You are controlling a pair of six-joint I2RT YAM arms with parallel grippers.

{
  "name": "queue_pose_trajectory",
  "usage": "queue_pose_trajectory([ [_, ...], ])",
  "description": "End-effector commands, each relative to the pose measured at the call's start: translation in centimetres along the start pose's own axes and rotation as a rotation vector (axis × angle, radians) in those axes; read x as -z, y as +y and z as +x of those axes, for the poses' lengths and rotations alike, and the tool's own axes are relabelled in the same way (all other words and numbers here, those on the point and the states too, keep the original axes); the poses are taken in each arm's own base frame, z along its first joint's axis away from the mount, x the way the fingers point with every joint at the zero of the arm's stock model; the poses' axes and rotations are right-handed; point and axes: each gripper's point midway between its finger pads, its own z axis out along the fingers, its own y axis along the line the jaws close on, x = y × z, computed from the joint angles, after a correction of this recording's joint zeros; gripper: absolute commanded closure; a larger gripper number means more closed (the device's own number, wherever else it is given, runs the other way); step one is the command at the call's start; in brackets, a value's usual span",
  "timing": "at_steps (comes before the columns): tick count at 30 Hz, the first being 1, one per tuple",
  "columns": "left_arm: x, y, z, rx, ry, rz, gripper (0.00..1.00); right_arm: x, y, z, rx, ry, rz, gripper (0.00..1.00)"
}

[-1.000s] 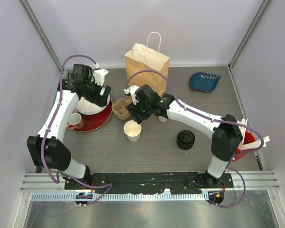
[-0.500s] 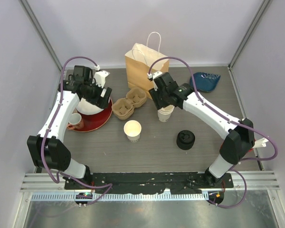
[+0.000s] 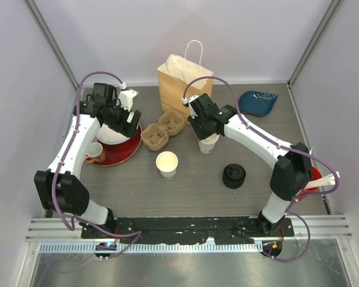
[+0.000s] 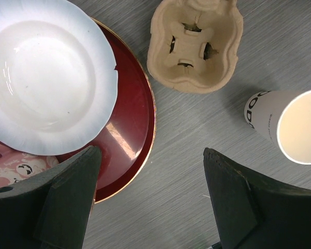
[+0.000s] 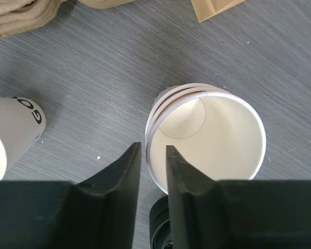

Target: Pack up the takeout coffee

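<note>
Now the right fingers [image 5: 122,171] sit narrow astride the rim of the cup stack [image 5: 212,135], mid-counter before the paper bag [image 3: 184,81]. Pinching or not, can't tell. The lone cup [image 3: 167,164] stands open nearer the front edge. Over at the left edge, the left fingers [image 4: 67,181] spread wide above the red plate [image 4: 132,124].

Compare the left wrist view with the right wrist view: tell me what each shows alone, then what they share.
Left wrist only: white dish, red plate, pink mug. Right wrist only: stacked paper cups, brown bag corner. Both: the single open paper cup and the cardboard cup carrier.
</note>
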Motion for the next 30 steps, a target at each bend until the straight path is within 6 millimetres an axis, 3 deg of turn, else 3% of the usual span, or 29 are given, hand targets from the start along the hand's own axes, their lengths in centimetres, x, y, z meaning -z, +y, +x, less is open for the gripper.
queue_pose_trajectory([
  [1, 0.9, -0.1, -0.6, -0.026, -0.033, -0.004, 0.16, 0.2, 0.1, -1.1, 0.008, -0.028, -0.012, 0.73],
  [5, 0.9, -0.1, -0.5, -0.032, -0.029, -0.002, 0.16, 0.9, 0.2, -1.6, 0.008, -0.049, -0.021, 0.9],
  [8, 1.0, -0.1, -0.5, -0.034, -0.028, -0.004, 0.16, 1.5, 0.0, -1.9, 0.008, -0.063, -0.019, 0.96],
  [22, 0.8, -0.2, -0.6, -0.027, -0.026, 0.012, 0.16, 5.8, -1.5, -4.0, 0.126, -0.133, 0.088, 0.99],
  [27, 1.0, -0.3, -0.7, -0.032, -0.032, 0.011, 0.16, 4.9, -1.4, -3.2, 0.135, -0.109, 0.089, 0.99],
  [28, 1.0, -0.3, -0.7, -0.034, -0.033, 0.013, 0.16, 4.1, 0.0, -2.4, 0.148, -0.093, 0.011, 0.99],
  [30, 1.0, -0.3, -0.7, -0.034, -0.033, 0.013, 0.16, 3.1, 0.9, -1.8, 0.148, -0.082, -0.027, 0.99],
])
